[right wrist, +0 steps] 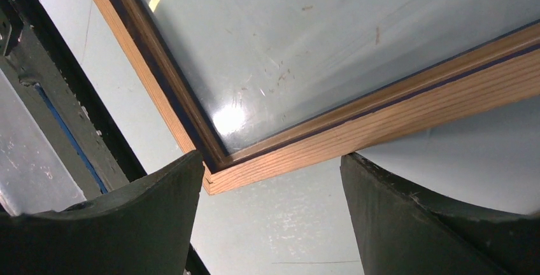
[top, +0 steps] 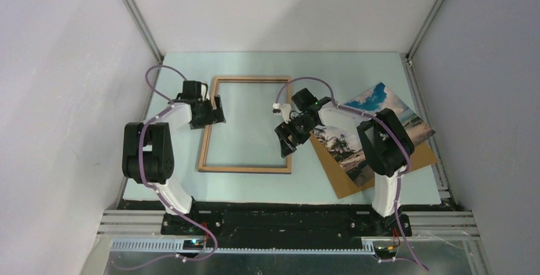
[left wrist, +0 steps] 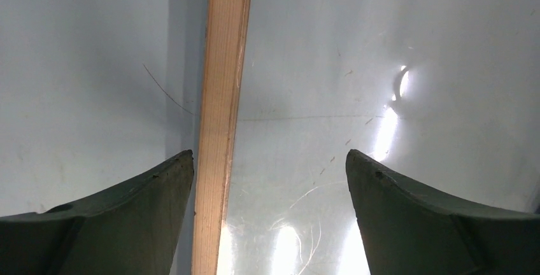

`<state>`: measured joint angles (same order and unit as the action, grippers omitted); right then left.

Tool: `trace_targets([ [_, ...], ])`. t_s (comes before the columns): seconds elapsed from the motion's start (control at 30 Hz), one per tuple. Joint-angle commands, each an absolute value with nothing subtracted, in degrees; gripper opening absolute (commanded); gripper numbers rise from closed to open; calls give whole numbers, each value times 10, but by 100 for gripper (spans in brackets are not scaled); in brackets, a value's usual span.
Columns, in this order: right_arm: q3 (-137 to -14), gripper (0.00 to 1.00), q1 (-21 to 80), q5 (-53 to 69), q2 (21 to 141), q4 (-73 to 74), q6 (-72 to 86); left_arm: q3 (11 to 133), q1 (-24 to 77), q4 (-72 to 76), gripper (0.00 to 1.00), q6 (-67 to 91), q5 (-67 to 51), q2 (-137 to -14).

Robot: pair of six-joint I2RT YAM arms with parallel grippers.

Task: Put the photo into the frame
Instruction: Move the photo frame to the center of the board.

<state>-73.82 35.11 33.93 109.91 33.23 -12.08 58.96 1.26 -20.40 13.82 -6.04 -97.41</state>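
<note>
The frame (top: 245,169) lay flat in the middle of the worktop (top: 255,63), wood-brown back facing up, with the pale surface showing through its clear pane. The left gripper (top: 215,111) was down over the frame's left rail, toward the far left corner. Its jaws stood wide apart, nothing clasped. From the left wrist, the wooden rail (left wrist: 220,128) ran straight up between the two dark fingers (left wrist: 146,211), just beside the left one, and glare bounced off the pane.

The right gripper (top: 288,141) was over the frame's right rail, toward its near right corner, also spread wide and holding nothing. From the right wrist, the frame's corner (right wrist: 210,183) sat just by the left finger (right wrist: 140,218). A thin dark line ran along the inner edge of the wood. Whether either finger touched the wood, I couldn't tell.

The photo (top: 385,103), with its palms, blue sky and white clouds, lay face up by the worktop's right edge on a brown board (top: 420,157), turned askew and partly hidden under the right arm.
</note>
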Motion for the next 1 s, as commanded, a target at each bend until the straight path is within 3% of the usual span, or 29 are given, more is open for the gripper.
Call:
trace_targets([
  [0.0,-770,84,346,331,1097,324,-113,619,5,-203,94,119,-35,-978],
  [0.6,-663,97,217,168,866,331,-130,653,42,-204,100,61,-101,-806],
  [0.97,-599,97,-27,119,777,336,-78,715,186,-203,100,46,-151,-846],
])
